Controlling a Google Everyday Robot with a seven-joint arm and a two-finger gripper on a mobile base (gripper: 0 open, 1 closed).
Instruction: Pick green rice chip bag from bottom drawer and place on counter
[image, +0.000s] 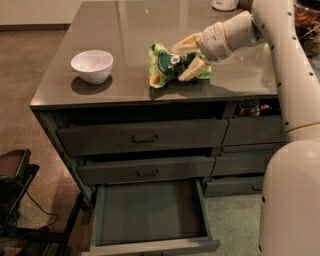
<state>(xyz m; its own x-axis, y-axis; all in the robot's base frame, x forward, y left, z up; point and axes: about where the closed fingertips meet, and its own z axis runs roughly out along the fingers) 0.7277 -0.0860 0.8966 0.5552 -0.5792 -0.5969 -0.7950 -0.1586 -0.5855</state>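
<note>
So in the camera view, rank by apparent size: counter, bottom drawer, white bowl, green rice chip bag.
1. counter
2. bottom drawer
3. green rice chip bag, gripper around it
4. white bowl.

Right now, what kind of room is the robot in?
Probably an office kitchen or break area. A glossy counter tops a dark cabinet island with handled drawers and carries a white bowl. The gripper is over the counter at a green rice chip bag; the bottom drawer stands open.
</note>
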